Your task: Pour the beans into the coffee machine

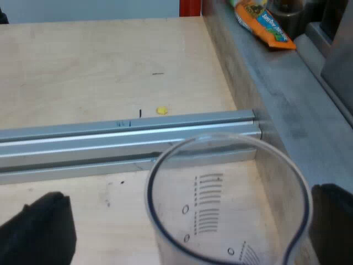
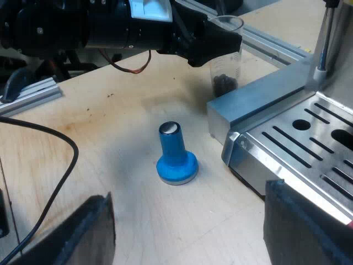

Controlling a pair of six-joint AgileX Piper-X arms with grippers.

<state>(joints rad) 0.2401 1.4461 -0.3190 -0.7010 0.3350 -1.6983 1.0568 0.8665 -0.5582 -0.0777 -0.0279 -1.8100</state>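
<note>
The clear measuring glass (image 1: 229, 199) with printed scale marks stands on the wooden table between the fingers of my left gripper (image 1: 193, 196). The gripper is open: one finger (image 1: 41, 232) is well clear of the glass, the other (image 1: 333, 221) is close to its wall. In the right wrist view the left arm reaches the same glass (image 2: 226, 55), which has dark beans (image 2: 225, 83) at its bottom and stands beside the espresso machine's base (image 2: 259, 102). My right gripper (image 2: 187, 199) hangs open above the table near a blue tamper (image 2: 176, 152).
An aluminium rail (image 1: 127, 135) crosses the table beyond the glass. An orange snack bag (image 1: 265, 22) lies on the grey ledge. The machine's slotted drip tray (image 2: 309, 143) and steam wand (image 2: 325, 38) are close to the right gripper. A black cable (image 2: 55, 143) lies on the table.
</note>
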